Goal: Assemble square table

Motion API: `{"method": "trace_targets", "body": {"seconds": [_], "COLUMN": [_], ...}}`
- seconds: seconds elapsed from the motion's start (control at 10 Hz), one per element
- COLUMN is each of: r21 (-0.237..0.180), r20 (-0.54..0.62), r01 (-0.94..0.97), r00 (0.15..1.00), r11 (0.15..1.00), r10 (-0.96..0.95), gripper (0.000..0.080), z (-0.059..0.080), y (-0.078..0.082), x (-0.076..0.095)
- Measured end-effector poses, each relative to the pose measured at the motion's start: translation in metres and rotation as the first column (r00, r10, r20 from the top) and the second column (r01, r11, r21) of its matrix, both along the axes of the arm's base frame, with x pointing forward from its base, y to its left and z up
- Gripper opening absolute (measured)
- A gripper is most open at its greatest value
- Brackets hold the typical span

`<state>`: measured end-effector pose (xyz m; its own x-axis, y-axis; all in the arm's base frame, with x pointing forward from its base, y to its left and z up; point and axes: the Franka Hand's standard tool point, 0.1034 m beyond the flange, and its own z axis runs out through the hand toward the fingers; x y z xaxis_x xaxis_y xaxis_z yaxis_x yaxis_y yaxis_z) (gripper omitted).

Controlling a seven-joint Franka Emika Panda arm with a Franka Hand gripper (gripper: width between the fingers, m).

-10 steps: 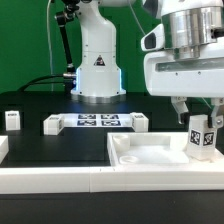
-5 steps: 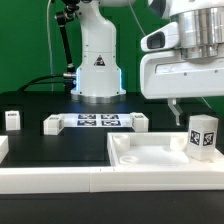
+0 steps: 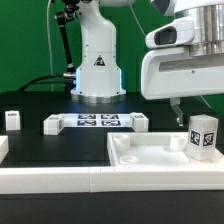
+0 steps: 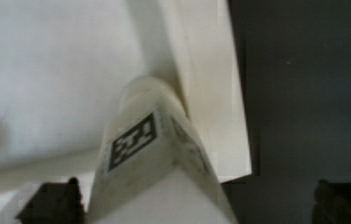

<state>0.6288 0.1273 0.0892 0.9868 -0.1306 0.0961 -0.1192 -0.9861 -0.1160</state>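
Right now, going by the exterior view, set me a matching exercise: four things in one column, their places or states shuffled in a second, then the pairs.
Things
1. upright leg
2. marker board
3. gripper
4. lone leg

Places or states
A. lying flat on the black table, in front of the arm's base
B. alone on the black table at the exterior view's far left
C. open, over the upright leg, not gripping it
D. standing on the tabletop, near its corner at the exterior view's right

Pairs: 1-D, 2-A, 3-C, 4-B
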Motion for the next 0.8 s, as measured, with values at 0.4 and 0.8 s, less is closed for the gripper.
{"method": "trace_targets", "body": {"seconds": [0.4, 0.8], "r21": [-0.051, -0.071], "r20": [0.021, 0.032], "r01": [-0.279, -0.349], "r00": [0.96, 0.936], "r11": [0.959, 0.935], "r10": [0.28, 0.351], "gripper": [0.0649, 0.0523], "z": [-0.0026, -0.004], "y": [-0.0094, -0.0102], "x": [0.0008, 0.001]}}
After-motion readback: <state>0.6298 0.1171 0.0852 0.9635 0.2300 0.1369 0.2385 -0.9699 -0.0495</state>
